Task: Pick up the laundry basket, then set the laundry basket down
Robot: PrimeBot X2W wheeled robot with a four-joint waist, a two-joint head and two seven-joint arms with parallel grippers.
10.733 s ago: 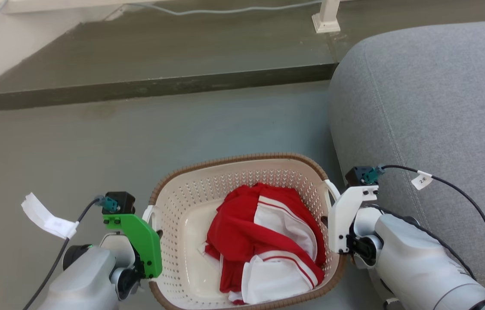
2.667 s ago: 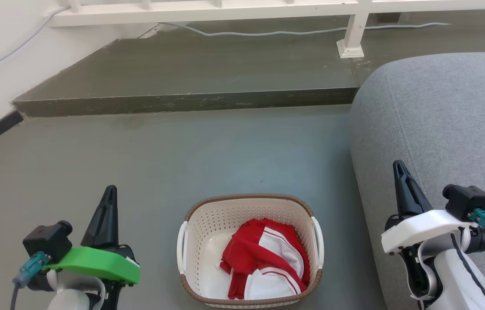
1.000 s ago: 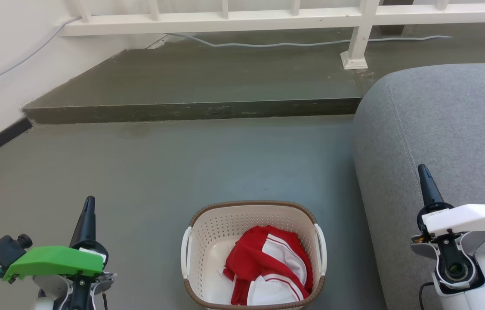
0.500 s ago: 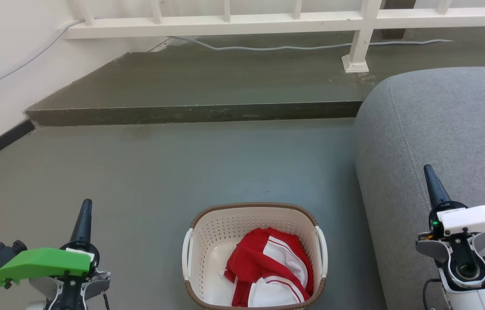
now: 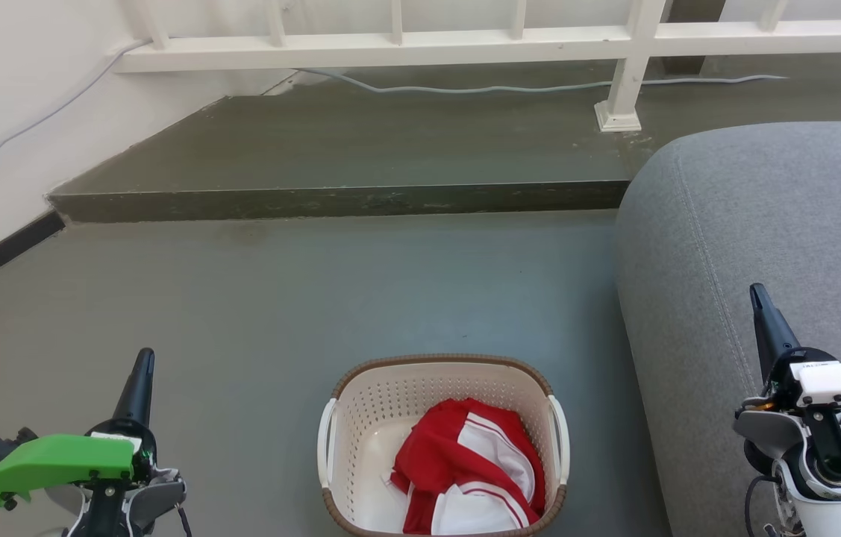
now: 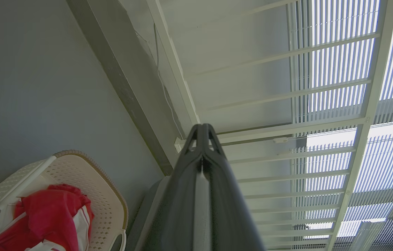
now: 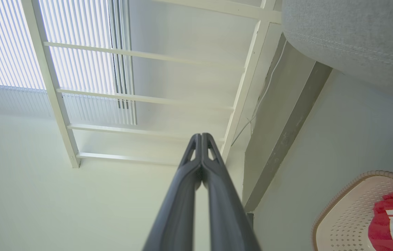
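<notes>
The grey floor (image 5: 301, 298) ran back to a raised step (image 5: 330, 200) below a white railing (image 5: 390, 45). A grey sofa (image 5: 763, 216) occupied the robot's right side.

The laundry basket (image 5: 436, 360) stood upright on the floor, central and near the robot, just beside the sofa. A red and white garment (image 5: 469, 477) lay inside it.

The left gripper (image 5: 144, 358) and the right gripper (image 5: 757, 292) were raised, one on each side of the basket and well apart from it. The wrist views showed each pair of fingers pressed together on nothing.

Judgement: the basket was resting and unheld, a state that fits either end of the task. Any lift would require both grippers to part, descend, and each close on one white side handle (image 5: 325, 440), with both rising level.
</notes>
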